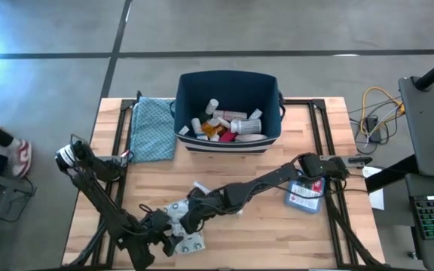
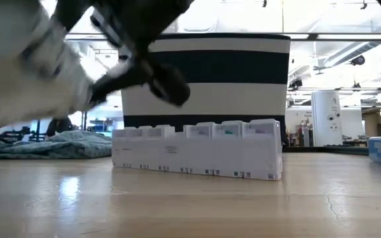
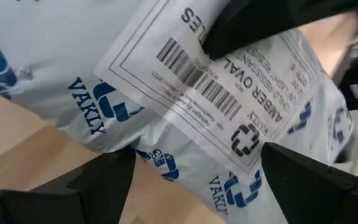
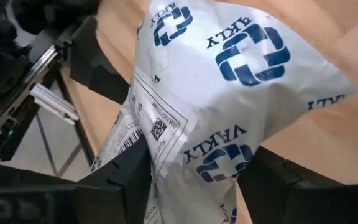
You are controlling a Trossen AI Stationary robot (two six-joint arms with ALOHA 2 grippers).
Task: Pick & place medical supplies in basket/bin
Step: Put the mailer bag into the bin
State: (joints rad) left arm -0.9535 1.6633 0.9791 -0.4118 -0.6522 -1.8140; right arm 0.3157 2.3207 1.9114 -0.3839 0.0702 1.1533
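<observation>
High view: both arms meet near the front edge of the counter [image 1: 277, 233], left of centre, over a white plastic pouch [image 1: 178, 213] printed with blue logos and a barcode label. Beside it on the wood sits a white pill organiser [image 1: 191, 243] — in the low view it shows as a row of lidded compartments [image 2: 197, 157] in front of the bin. The right gripper [image 4: 194, 171] has its fingers [image 4: 120, 171] on either side of the pouch [image 4: 229, 81], pressed against the plastic, so it looks to be gripping it, though the pinch point itself is hidden by the crumpled bag. The left gripper [image 3: 194, 165] sits just at the pouch [image 3: 166, 106] with its fingers [image 3: 101, 177] spread wide apart, the bag lying between and beyond them and the wood showing under it. At the back edge of the counter, in the middle, stands the navy bin [image 1: 270, 98] with white stripes — inside it lie white bottles, an orange item and a red one [image 1: 224, 124]. A folded teal cloth [image 1: 151, 128] lies just left of the bin. Near the right edge rests a flat blue-and-red packet [image 1: 305, 194], under the right arm.
</observation>
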